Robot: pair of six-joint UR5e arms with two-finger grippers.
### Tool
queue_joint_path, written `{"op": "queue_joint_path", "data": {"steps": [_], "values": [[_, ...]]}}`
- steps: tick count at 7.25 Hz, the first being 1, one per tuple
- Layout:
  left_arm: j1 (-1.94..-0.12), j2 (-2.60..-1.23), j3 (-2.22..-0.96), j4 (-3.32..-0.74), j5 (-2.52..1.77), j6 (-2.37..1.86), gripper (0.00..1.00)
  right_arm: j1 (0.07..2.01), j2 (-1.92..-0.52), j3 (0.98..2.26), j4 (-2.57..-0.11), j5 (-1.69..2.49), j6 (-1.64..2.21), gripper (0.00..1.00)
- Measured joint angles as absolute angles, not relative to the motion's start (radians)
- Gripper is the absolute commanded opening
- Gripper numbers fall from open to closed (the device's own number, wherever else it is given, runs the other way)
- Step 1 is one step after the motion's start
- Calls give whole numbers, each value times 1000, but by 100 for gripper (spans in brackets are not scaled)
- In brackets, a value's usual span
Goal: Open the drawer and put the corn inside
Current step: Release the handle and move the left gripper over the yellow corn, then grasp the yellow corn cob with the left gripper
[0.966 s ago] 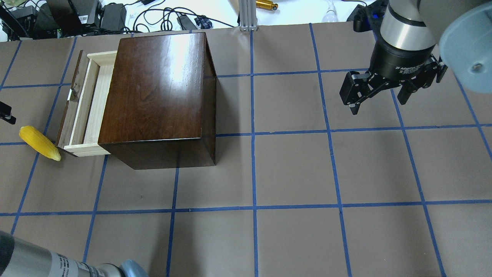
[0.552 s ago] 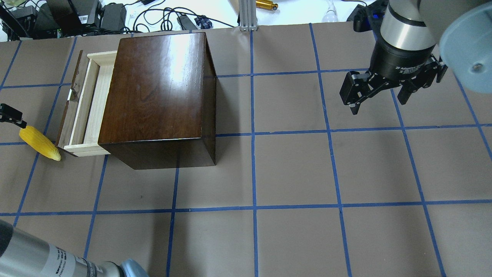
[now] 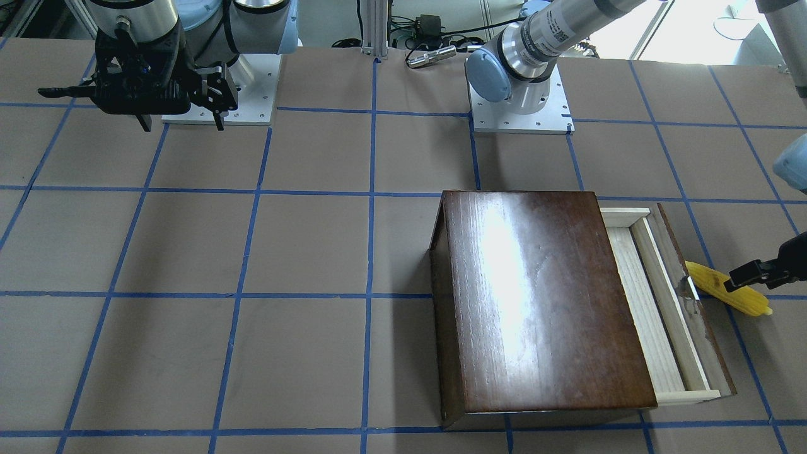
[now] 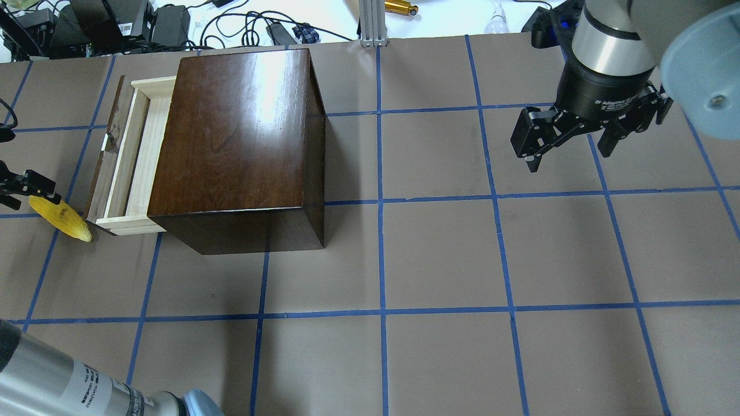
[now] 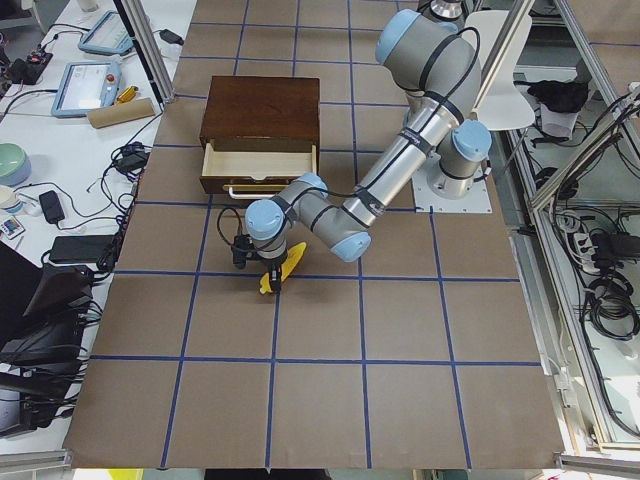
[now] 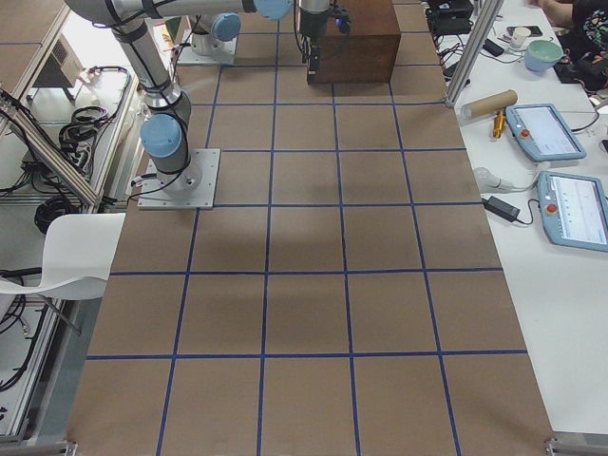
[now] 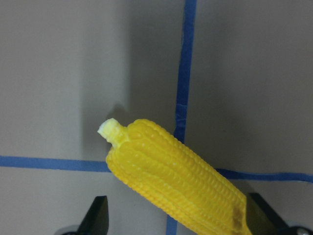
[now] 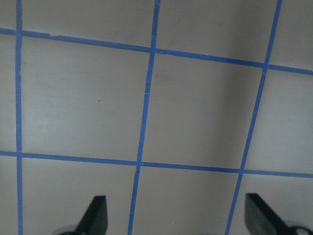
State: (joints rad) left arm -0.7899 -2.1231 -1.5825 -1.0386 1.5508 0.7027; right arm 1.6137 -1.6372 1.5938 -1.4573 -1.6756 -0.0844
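The dark glossy box [image 4: 237, 133] stands on the table's left half. Its drawer [image 4: 130, 156] is pulled out to the left, its pale wood tray empty; it also shows in the front view [image 3: 656, 302]. The yellow corn [image 4: 63, 218] lies on the table just outside the drawer's front panel, near its front corner. My left gripper [image 4: 20, 193] is open and low over the corn's thick end. In the left wrist view, the corn [image 7: 176, 176] lies diagonally between the two fingertips. My right gripper [image 4: 569, 156] is open and empty, above the table at the far right.
Blue tape lines grid the brown table [image 4: 439, 254]. Cables, power bricks and a metal post [image 4: 373, 23] lie beyond the table's far edge. The left arm's forearm [image 4: 63, 387] crosses the near left corner.
My left gripper has come in from the left edge and now sits over the corn's thick end. The corn, drawer and right arm have not moved.
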Motion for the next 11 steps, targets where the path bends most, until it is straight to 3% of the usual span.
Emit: {"op": "queue_joint_path", "data": {"steps": [7, 9, 11], "values": [[-790, -2198, -1586, -968, 1551, 705, 100, 1614, -1638, 1594, -1457, -1676, -84, 100], [-790, -2202, -1586, -965, 1550, 706, 84, 1614, -1638, 1594, -1457, -1676, -84, 100], [-790, -2202, -1586, -965, 1550, 706, 13, 1614, -1637, 1594, -1457, -1676, -84, 100]]}}
